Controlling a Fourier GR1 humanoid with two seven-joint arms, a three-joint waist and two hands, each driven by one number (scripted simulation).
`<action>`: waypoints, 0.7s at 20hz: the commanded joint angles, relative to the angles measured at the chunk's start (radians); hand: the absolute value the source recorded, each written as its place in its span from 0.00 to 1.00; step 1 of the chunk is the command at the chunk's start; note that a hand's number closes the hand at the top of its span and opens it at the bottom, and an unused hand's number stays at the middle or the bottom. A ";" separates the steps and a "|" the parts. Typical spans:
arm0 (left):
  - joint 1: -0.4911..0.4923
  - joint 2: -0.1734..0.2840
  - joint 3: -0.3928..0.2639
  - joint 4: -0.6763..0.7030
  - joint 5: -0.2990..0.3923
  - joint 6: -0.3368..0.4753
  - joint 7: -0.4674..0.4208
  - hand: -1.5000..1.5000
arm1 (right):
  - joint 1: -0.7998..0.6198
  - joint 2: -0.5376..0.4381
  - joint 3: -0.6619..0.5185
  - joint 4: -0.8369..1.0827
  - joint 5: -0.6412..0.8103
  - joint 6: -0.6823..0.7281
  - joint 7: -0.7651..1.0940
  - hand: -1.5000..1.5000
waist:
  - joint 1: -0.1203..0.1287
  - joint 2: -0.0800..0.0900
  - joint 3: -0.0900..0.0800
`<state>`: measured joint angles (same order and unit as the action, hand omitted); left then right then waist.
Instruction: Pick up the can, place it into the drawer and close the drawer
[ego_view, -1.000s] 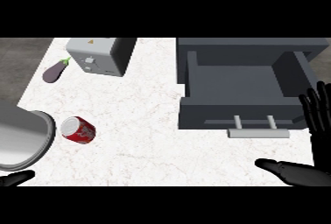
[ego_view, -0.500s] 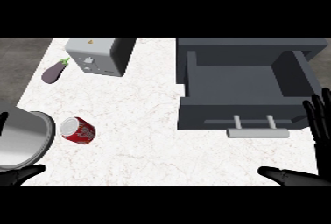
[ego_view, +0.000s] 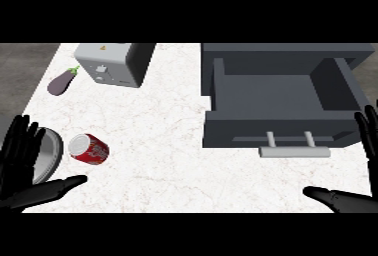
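A red can (ego_view: 89, 148) stands upright on the white counter at the left. My left hand (ego_view: 20, 155) is open just left of the can, fingers straight up, thumb stretched out below the can, apart from it. The dark grey drawer (ego_view: 284, 131) stands pulled open at the right, with a pale bar handle (ego_view: 294, 150) on its front and nothing showing inside. My right hand (ego_view: 367, 131) is open at the right edge, fingers up beside the drawer's front corner, with its thumb low on the counter.
A grey metal bowl (ego_view: 48, 153) sits partly behind my left hand, right beside the can. At the back left a grey toaster (ego_view: 111, 64) stands, with a purple eggplant (ego_view: 62, 83) to its left. The counter's left edge runs close to the bowl.
My left hand has risen into view at the left, now covering part of the bowl. The right hand has slid further right and down. The can and drawer have not moved.
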<state>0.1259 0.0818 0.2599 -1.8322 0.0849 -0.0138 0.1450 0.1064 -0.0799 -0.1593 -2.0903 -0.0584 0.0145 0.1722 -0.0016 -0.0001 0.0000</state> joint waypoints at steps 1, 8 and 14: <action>0.021 -0.058 -0.043 0.096 -0.066 0.026 -0.095 0.00 | 0.121 -0.030 -0.065 -0.061 -0.079 0.075 -0.030 0.00 | -0.007 -0.001 0.000; 0.036 -0.079 -0.034 0.306 -0.102 0.058 -0.310 0.00 | 0.094 -0.003 -0.045 -0.098 -0.050 0.046 0.024 0.00 | -0.004 0.000 -0.001; -0.065 -0.026 0.044 0.489 -0.072 0.064 -0.362 0.00 | 0.059 -0.008 -0.068 -0.112 -0.071 0.053 0.063 0.00 | -0.002 0.000 0.000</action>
<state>0.1010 0.0413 0.2789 -1.4633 0.0120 0.0376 -0.1517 0.1702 -0.0735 -0.1955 -2.1785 -0.0905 0.0527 0.1980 -0.0030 -0.0001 -0.0003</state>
